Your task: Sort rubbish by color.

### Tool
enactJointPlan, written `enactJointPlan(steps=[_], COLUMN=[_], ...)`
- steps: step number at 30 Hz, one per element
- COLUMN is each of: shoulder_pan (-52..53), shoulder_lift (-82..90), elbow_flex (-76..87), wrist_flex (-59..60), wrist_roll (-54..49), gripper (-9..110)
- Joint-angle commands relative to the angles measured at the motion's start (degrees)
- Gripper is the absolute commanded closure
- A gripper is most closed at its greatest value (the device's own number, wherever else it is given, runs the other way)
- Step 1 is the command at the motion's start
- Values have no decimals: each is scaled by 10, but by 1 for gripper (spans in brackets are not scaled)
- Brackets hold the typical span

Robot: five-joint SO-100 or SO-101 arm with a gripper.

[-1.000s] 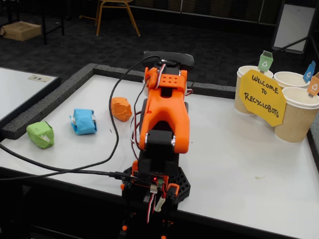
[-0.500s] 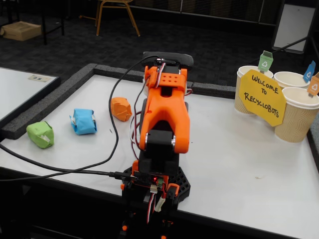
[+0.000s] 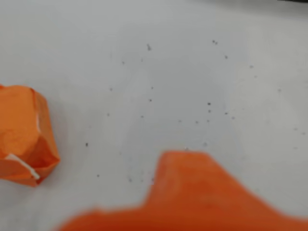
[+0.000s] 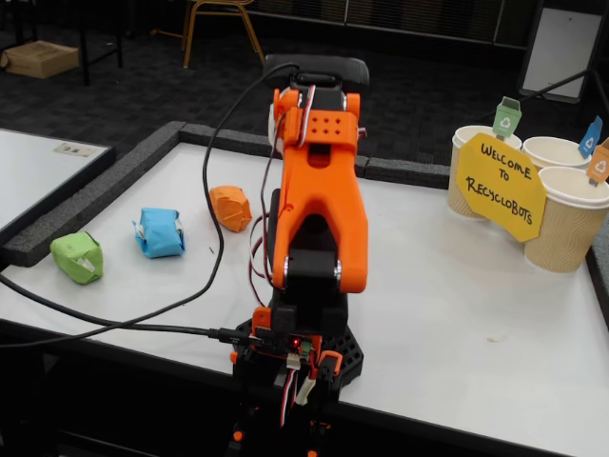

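Three wads of rubbish lie on the white table (image 4: 457,314) at the left of the fixed view: a green one (image 4: 77,257), a light blue one (image 4: 159,232) and an orange one (image 4: 231,208). The orange arm (image 4: 319,209) stands folded at the table's front and hides its own gripper in that view. In the wrist view the orange wad (image 3: 21,134) sits at the left edge, apart from a blurred orange gripper finger (image 3: 185,192) at the bottom edge. Nothing shows beside that finger, and its partner is out of view.
Three beige paper cups (image 4: 571,219) with coloured flags stand at the back right behind a yellow "Welcome to Recyclobots" sign (image 4: 500,186). A black cable (image 4: 205,238) loops over the table left of the arm. Dark foam edging (image 4: 86,195) borders the table's left side.
The arm's upper part has risen and leaned a little towards the back of the table. The three wads have not moved.
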Motion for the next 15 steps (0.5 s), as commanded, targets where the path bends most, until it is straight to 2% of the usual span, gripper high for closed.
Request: enactJointPlan(steps=[1,5,12,15], shoulder_pan=[35,78,91,108], shoulder_lift=[-1,-2,-3,-63], elbow_flex=[-111,-148,-187,-205], wrist_flex=[-2,-4,33,30], wrist_roll=[-37,-54,-64,-64], gripper=[101,101,101,101])
